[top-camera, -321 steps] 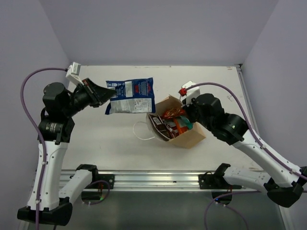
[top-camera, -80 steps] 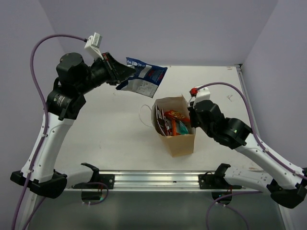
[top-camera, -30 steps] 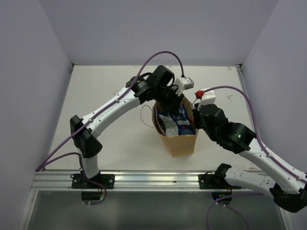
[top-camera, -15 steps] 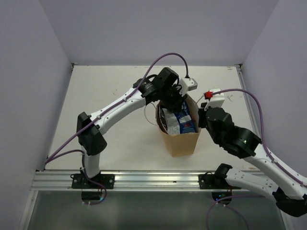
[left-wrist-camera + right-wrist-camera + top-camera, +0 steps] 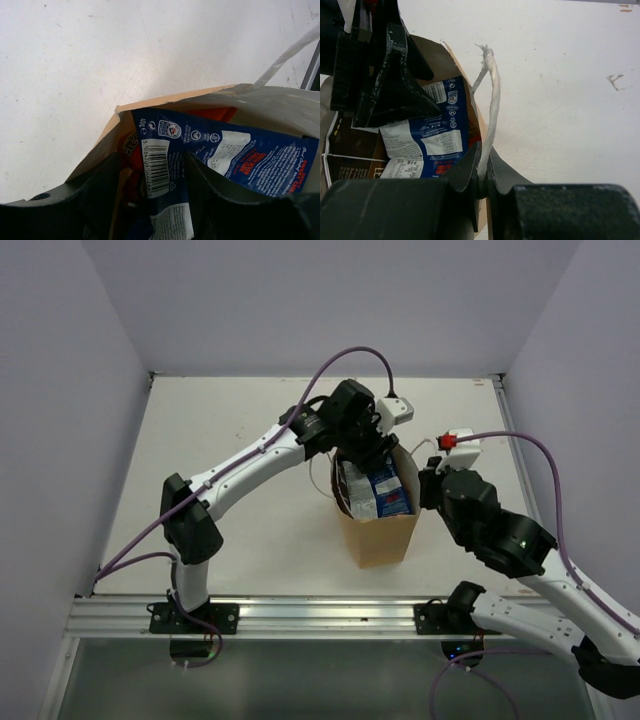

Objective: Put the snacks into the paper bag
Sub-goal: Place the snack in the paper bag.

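The tan paper bag (image 5: 380,535) stands upright mid-table with its mouth open. A blue-white snack packet (image 5: 378,490) sticks up out of the mouth, over a red packet (image 5: 131,147) and a dark brown one (image 5: 350,160) deeper inside. My left gripper (image 5: 368,455) hangs over the mouth's far edge. Its jaws are spread wide, and the blue packet (image 5: 235,155) lies loosely between them. At the bag's right rim my right gripper (image 5: 425,485) is shut on a white cord handle (image 5: 493,100). The handle runs up out of the pinch (image 5: 482,165).
The bag's other white handle (image 5: 285,57) loops out past the left rim over the bare white tabletop (image 5: 230,440). The left arm stretches diagonally from its base (image 5: 190,615) across the table's middle. Purple walls close the table on three sides.
The left gripper's jaws have spread apart around the blue-white packet, which now rests in the bag. The right arm has shifted slightly right, still holding the handle.
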`<state>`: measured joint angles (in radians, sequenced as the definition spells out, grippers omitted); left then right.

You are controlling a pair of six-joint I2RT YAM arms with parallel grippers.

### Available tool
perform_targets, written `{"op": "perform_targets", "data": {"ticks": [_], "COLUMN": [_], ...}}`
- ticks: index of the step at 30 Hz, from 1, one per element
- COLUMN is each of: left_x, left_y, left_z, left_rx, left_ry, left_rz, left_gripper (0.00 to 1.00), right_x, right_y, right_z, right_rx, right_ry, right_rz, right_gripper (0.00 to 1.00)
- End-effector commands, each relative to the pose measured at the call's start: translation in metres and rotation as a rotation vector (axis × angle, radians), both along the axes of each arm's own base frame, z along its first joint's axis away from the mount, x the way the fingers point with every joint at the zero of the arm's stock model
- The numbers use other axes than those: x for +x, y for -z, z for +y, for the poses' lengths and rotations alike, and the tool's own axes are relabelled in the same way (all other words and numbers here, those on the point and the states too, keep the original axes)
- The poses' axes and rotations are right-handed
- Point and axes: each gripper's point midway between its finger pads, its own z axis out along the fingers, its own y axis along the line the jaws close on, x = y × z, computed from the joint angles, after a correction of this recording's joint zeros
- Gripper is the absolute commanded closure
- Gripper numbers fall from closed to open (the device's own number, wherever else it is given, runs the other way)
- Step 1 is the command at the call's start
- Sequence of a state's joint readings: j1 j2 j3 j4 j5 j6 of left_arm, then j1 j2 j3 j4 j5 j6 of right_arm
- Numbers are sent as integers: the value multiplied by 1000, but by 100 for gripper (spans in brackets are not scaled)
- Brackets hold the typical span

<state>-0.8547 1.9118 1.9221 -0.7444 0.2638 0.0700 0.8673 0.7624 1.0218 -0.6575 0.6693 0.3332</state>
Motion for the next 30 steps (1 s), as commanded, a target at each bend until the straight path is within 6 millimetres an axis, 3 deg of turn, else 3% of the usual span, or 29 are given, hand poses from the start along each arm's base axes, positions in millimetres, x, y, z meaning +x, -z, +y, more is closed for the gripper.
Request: {"op": "perform_targets", "data": {"ticks": [1, 7, 10, 15, 16, 19, 27, 30], "left_x": [8, -2, -7, -16, -18, -16, -3, -4], "left_y": [-78, -115, -114, -86, -67, -46, 0, 8], "left_z": [-5, 5, 10, 15, 17, 20, 15, 11], "left_rx": [-176, -256, -255, -227, -196, -170, -76, -67], "left_ry": [-48, -100, -123, -161, -170, -210, -254, -243], "left_rz": [-131, -122, -90, 1, 28, 42, 62, 78], "left_gripper": [42, 34, 36, 63, 64, 66, 67, 67], "right_x": [0, -4, -4, -5, -5, -4, -7, -9], "right_y": [-23, -29, -30, -27, -27, -24, -22, -23], "right_z": [-3, -7, -9, -9, -9, -8, -10, -15], "right_rx": [62, 62, 64, 59, 59, 55, 58, 61], "right_ry": [12, 10, 11, 10, 12, 11, 11, 20], "right_rz": [-52, -65, -68, -60, -62, -56, -50, -57], "right_gripper": [91, 90, 90, 90, 90, 90, 90, 90]}}
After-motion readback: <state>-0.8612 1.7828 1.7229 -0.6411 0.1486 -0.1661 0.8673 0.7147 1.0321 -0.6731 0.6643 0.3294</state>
